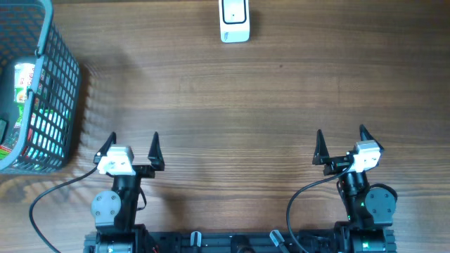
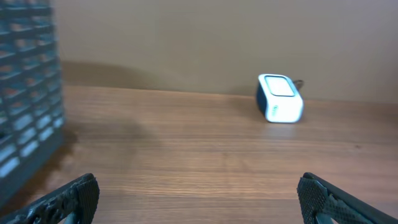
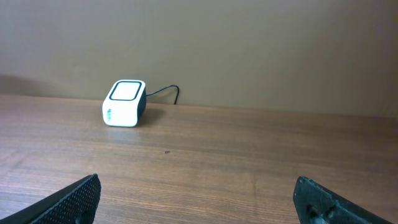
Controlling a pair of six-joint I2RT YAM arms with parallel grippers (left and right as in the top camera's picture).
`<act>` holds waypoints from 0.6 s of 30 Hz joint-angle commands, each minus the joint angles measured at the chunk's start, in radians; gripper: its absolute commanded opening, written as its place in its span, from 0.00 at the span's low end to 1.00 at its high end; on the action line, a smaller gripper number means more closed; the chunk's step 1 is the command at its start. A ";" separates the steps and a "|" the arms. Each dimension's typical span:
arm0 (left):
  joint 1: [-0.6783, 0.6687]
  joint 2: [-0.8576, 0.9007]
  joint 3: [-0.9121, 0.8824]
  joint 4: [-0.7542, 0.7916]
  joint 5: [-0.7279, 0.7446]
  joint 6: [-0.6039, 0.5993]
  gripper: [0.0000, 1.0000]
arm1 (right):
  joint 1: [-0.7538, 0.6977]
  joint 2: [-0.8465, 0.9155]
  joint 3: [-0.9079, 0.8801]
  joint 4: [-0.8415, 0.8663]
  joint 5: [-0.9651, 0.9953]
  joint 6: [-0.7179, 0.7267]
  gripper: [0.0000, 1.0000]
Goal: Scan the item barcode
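Item (image 1: 24, 79), a pack printed in white, green and red, lies inside the basket (image 1: 67, 77) at the far left of the table (image 1: 232, 98); the mesh hides its exact shape. The basket is grey-blue plastic with lattice walls. The scanner (image 1: 235, 21), a small rounded white box with a dark-framed top window, stands at the far edge near the middle, with a thin dark cable (image 3: 165, 92) behind it. The table is brown wood grain. The left fingers (image 1: 155, 149), black and tapering with textured pads, are spread fully wide and hold nothing. The right fingers (image 1: 320, 146) are the same. Both pairs sit near the near edge, well apart from the item, the left pair closer to it.
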 commanded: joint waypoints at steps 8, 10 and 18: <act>-0.005 -0.007 -0.003 0.144 0.234 -0.011 1.00 | -0.005 -0.006 -0.001 0.006 -0.001 0.001 1.00; -0.005 -0.007 -0.002 0.196 0.255 -0.013 1.00 | -0.005 -0.006 -0.001 0.006 -0.001 0.000 1.00; -0.004 -0.001 0.138 0.116 0.318 -0.198 1.00 | -0.005 -0.006 -0.001 0.006 -0.001 0.001 0.99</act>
